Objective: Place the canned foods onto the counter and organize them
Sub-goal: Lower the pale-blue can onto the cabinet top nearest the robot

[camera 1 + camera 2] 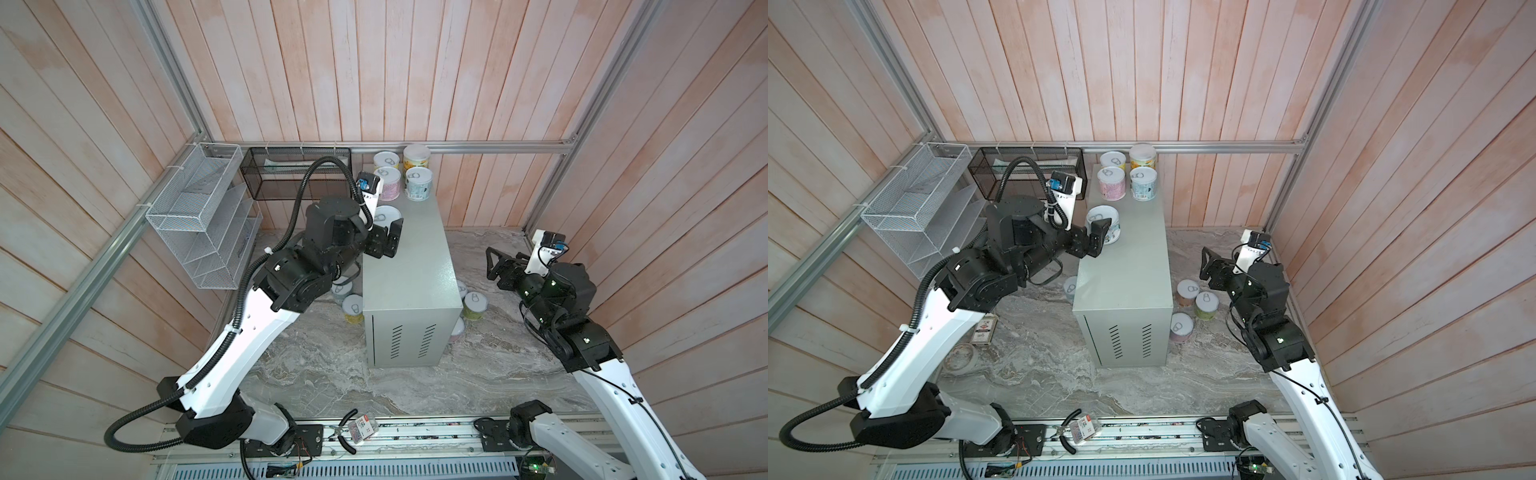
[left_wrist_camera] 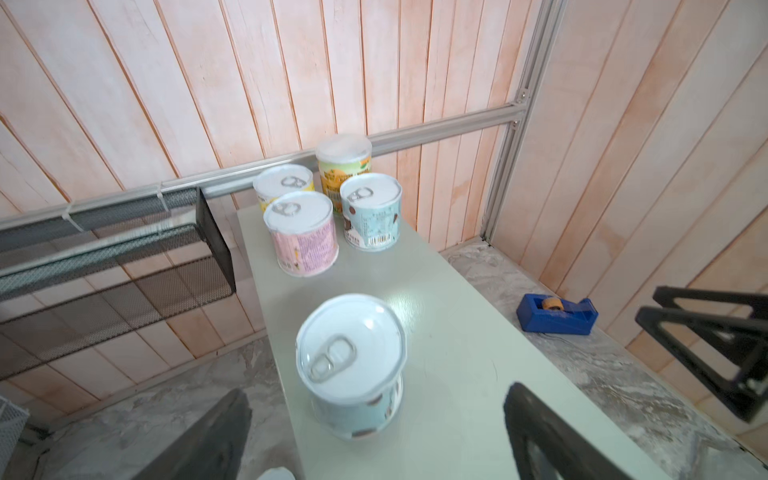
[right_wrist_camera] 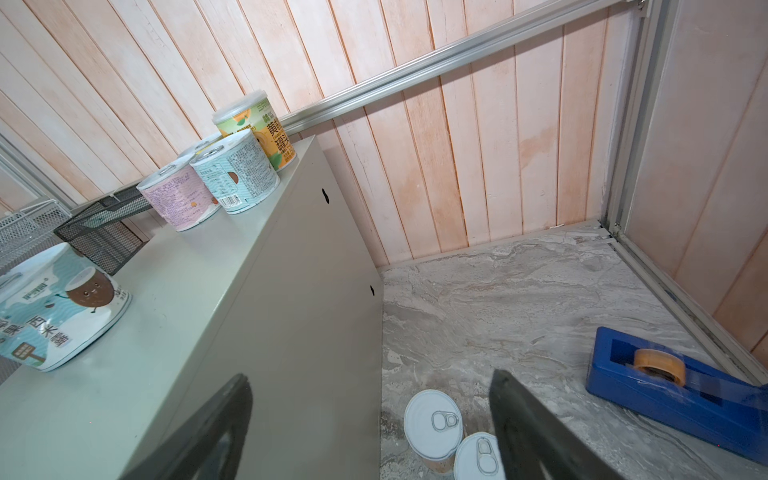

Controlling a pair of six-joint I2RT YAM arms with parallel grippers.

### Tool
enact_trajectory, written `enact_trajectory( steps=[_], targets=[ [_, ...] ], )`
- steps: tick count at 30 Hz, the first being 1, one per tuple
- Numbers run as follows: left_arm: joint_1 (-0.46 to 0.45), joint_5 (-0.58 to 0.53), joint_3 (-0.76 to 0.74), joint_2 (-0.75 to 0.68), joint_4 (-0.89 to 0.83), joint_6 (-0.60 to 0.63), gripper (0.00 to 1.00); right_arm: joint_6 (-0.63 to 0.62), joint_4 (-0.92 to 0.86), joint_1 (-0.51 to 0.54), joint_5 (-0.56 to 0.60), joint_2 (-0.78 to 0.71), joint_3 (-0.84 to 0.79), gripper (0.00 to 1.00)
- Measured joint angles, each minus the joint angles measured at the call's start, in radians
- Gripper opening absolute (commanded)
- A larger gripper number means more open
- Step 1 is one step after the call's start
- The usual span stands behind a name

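Left wrist view: the counter (image 2: pixel 449 332) holds five cans on its flat top. Four stand close together at the far end by the wall (image 2: pixel 332 62): a yellow can (image 2: pixel 282 183), a taller green-and-yellow can (image 2: pixel 343 162) with a cloudy lid, a pink can (image 2: pixel 303 237) and a pale-blue can (image 2: pixel 372 216). A lone pale-blue can (image 2: pixel 351 365) stands nearer and looks a bit blurry. The left gripper (image 2: pixel 378 392) is wide open, with that can still beyond its fingertips, not touching it.

In a top view three more cans sit on the marble floor (image 1: pixel 1038 365) right of the counter: an orange can (image 1: pixel 1187 289), a green can (image 1: pixel 1207 302) and a second pink can (image 1: pixel 1181 324). In a top view the counter hides part of them, but two show on its left: a yellow floor can (image 1: pixel 353 309) and a half-hidden can (image 1: pixel 341 286) under the left arm (image 1: pixel 249 332).

The right gripper (image 3: pixel 370 376) is open and empty, near the orange and green cans. Only the wrist views show the blue tape dispenser (image 3: pixel 665 374).
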Motion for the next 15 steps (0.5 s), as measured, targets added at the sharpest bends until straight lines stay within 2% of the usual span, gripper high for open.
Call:
enact_trajectory(
  steps=[6, 15],
  targets=[
    [0.0, -0.003, -0.211, -0.096, 0.098, -0.014, 0.79, 0.0, -0.006, 0.0, 0.007, 0.012, 0.0, 0.88],
    [0.031, 0.03, -0.311, -0.06, 0.199, -0.027, 0.64, 0.002, -0.013, 0.01, 0.014, 0.025, 0.006, 0.87]
  ],
)
